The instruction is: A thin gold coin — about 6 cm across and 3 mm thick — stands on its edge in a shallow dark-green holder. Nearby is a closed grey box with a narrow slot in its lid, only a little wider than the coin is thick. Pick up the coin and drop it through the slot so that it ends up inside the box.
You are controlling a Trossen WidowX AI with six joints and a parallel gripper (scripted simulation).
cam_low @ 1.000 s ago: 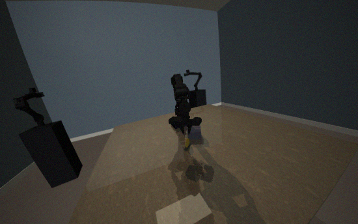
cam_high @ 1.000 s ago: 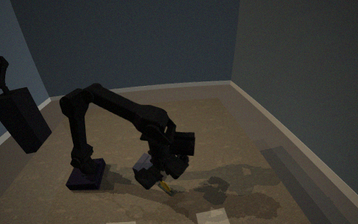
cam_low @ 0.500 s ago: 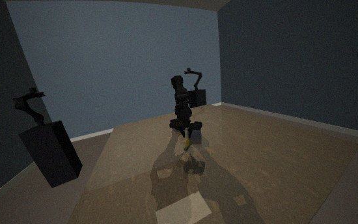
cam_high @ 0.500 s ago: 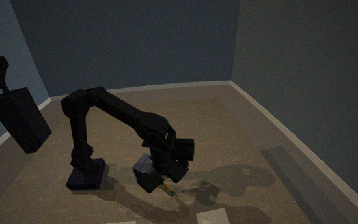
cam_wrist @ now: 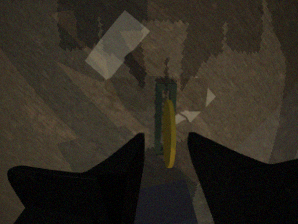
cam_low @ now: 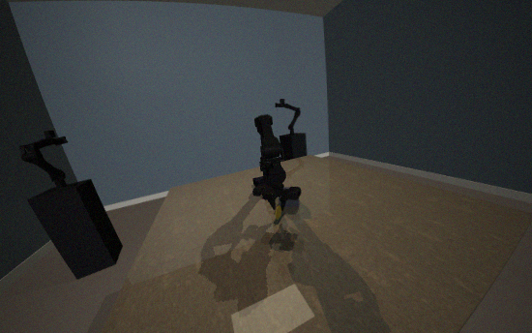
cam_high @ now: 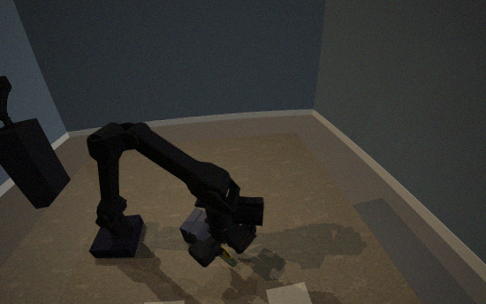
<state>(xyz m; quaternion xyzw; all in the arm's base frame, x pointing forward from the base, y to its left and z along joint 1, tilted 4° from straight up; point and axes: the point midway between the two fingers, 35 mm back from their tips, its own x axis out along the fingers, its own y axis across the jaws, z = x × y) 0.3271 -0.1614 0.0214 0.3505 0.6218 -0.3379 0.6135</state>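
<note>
Gripper (cam_wrist: 166,145) part open and empty, poised just above coin (cam_wrist: 169,132) standing on edge in holder (cam_wrist: 161,106) right of box (cam_high: 195,224); likely stiff, light, slippery, best pinched across flat faces.

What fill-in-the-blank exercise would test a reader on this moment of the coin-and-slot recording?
1. The gold coin stands on its ____ in the dark-green holder.
2. The gripper holds ____; its fingers stand apart.
3. In the wrist view the coin shows in the ____ between the two dark fingers.
4. In the top view the grey box is partly hidden by the ____.

Missing words: edge; nothing; gap; arm
</note>
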